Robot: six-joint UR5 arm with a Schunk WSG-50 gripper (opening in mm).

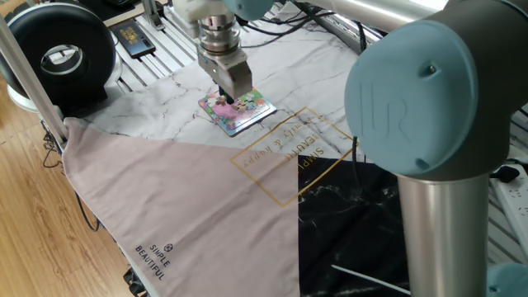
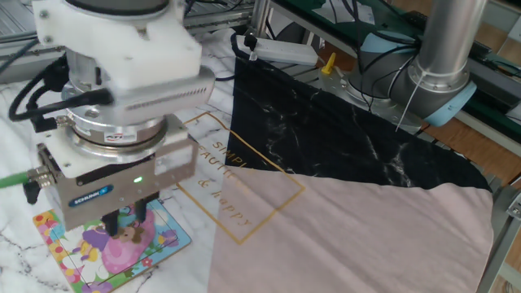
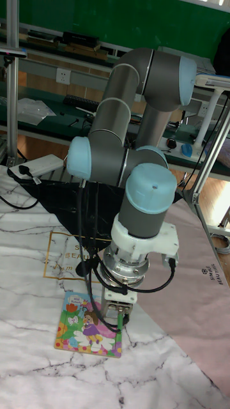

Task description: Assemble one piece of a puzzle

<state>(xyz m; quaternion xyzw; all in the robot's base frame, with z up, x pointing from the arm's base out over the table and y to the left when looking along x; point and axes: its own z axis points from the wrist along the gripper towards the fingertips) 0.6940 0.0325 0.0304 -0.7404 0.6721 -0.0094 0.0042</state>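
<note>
The piece cannot be made out in any view; whether anything is pinched between the fingertips cannot be told. The gripper (image 2: 126, 224) is seen low over the puzzle (image 2: 106, 248), its dark fingers (image 2: 140, 213) close together, the tips lost against the picture, so its state cannot be judged. The puzzle is a flat glossy rectangle, pink, green and yellow, pale-bordered, lying on the marble-patterned cloth (image 1: 272, 62) beside a gold-outlined square (image 1: 289, 153); one corner is covered by the gripper body.

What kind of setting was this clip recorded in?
Most likely a robotics lab or workshop: an arm with its gripper over the puzzle, loose cables behind the table, and metal framing beside benches with equipment.
</note>
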